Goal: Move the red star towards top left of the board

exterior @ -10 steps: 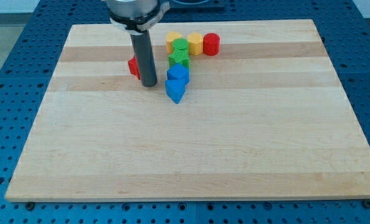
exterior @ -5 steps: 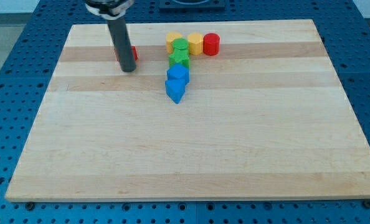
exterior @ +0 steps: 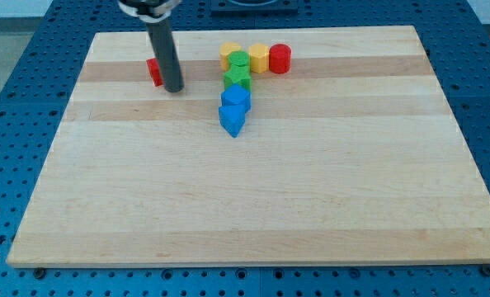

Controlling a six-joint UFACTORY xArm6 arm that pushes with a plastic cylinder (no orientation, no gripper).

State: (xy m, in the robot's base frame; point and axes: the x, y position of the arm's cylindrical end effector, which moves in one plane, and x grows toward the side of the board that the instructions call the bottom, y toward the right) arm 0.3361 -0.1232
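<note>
The red star (exterior: pixel 153 71) lies near the board's top left, mostly hidden behind my rod; only its left part shows. My tip (exterior: pixel 174 88) rests on the board just right of and below the star, touching or almost touching it. The wooden board (exterior: pixel 253 206) fills most of the view.
A cluster sits at top centre: a yellow block (exterior: pixel 228 54), a yellow hexagon (exterior: pixel 259 58), a red cylinder (exterior: pixel 280 58), a green cylinder (exterior: pixel 239 60), a green star (exterior: pixel 237 78), a blue cube (exterior: pixel 236 97) and a blue block (exterior: pixel 232 119).
The red star has moved up and to the left across the board. My tip followed it up-left, then shifted slightly right, so the star now shows on the rod's left side.
</note>
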